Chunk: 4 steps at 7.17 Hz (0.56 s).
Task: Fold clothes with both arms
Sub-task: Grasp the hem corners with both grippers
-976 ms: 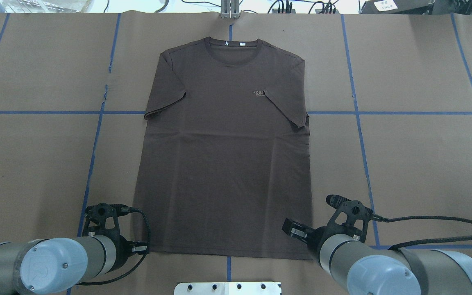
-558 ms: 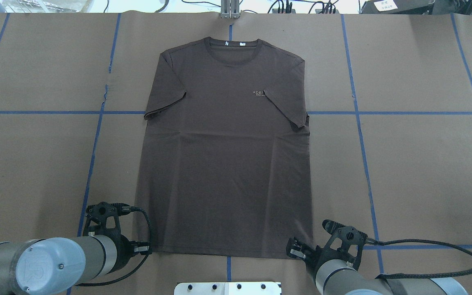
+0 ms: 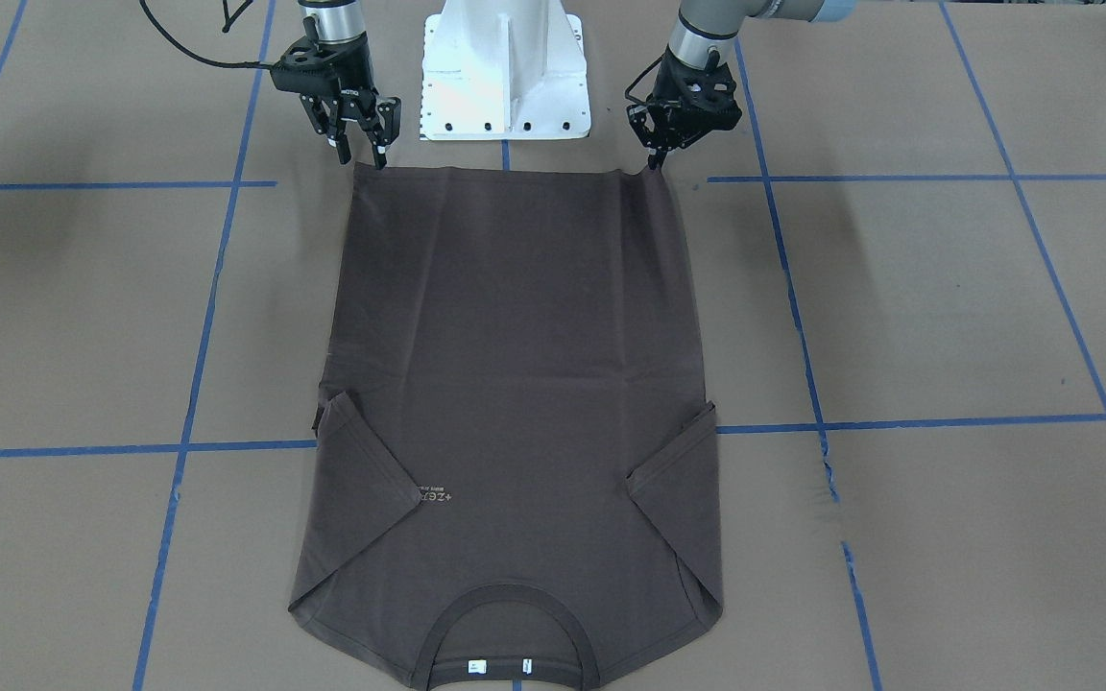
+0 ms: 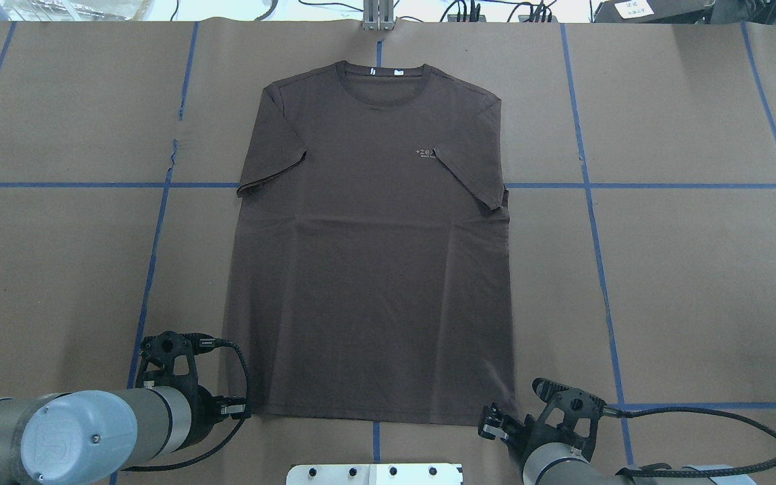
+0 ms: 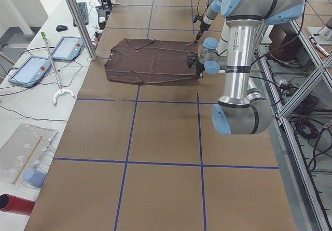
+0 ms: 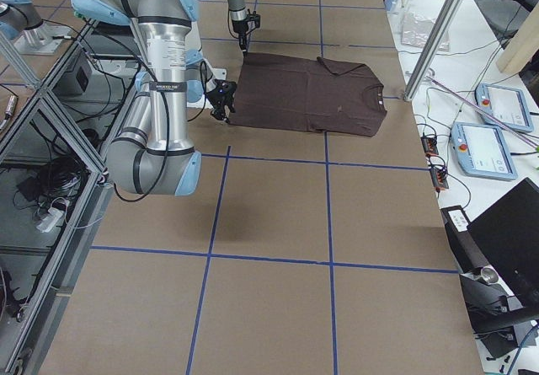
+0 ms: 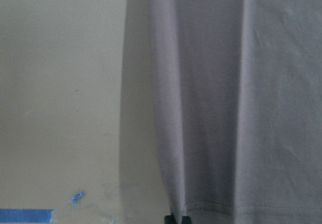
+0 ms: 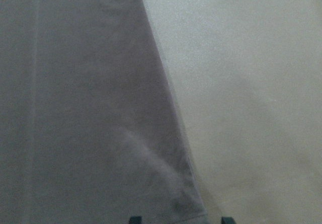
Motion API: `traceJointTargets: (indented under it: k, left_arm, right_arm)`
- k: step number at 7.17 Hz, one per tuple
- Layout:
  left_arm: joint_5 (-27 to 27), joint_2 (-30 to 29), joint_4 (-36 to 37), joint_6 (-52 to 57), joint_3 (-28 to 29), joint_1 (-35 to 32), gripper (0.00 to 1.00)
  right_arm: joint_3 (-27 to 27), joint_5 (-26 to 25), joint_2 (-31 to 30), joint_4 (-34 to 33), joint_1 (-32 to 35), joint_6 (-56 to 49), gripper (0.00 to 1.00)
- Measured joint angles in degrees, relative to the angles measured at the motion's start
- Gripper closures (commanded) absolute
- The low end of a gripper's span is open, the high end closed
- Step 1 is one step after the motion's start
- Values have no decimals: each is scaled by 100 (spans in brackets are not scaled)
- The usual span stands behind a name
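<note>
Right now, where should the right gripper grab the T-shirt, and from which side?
Its near hem corner, coming in from the robot's side. The T-shirt lies flat with its hem toward the base, and the open right gripper brackets that corner.

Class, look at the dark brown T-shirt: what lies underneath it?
The T-shirt lies flat on the brown table covering. A blue tape line meets the cloth at both sides; its stretch beneath, and anything else there, is covered and cannot be seen.
</note>
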Motion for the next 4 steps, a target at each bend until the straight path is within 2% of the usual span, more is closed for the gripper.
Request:
traceJointTargets:
  k: [2,3,4]
  left_arm:
    - [0,10,0,0,-34,0,100]
    - [0,14,0,0,-48,0,100]
    - [0,16,0,0,-54,0,100]
  right_arm:
    - [-99,-13,3,1,-15,1,45]
    - [-136,-15,6,5,-15,1,60]
    - [-155,-15,15,13,-15,1,91]
